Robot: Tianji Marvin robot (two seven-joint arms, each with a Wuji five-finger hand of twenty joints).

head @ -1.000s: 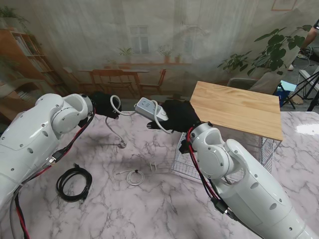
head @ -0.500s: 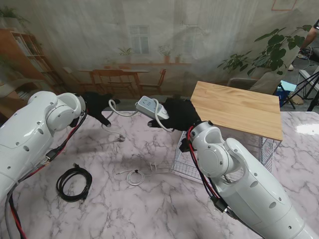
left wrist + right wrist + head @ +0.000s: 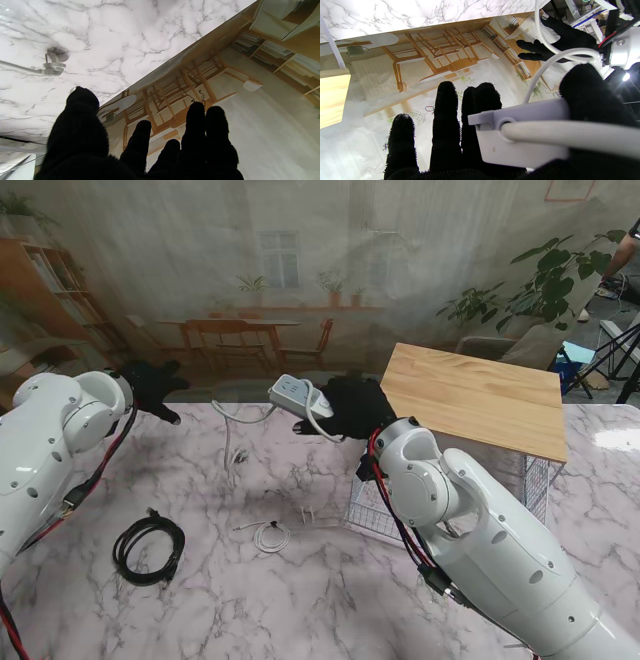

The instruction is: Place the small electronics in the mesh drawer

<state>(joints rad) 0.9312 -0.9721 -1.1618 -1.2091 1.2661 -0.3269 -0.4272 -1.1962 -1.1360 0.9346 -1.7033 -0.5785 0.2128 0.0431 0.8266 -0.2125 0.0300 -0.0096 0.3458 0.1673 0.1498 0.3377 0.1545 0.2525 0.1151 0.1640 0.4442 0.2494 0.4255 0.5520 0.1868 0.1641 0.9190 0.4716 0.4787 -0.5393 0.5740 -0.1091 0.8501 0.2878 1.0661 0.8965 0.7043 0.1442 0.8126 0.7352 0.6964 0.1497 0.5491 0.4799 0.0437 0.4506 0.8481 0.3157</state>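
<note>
1. One white power strip (image 3: 291,392) is clasped in the right hand (image 3: 352,410), raised over the table's far side.
2. Left hand (image 3: 150,387) is spread and holds nothing.
3. Mesh drawer (image 3: 372,508) is mostly hidden behind the right arm.

Mesh drawer (image 3: 368,510): mostly hidden behind the right arm (image 3: 480,540) and under the wooden board (image 3: 475,395); contents cannot be told. Power strip (image 3: 290,392): far end covered by the right hand (image 3: 350,408); in the right wrist view cut off by the frame edge. White cable coil (image 3: 268,536) and small parts beside it: too small to identify. Left hand (image 3: 140,150): palm cut off
</note>
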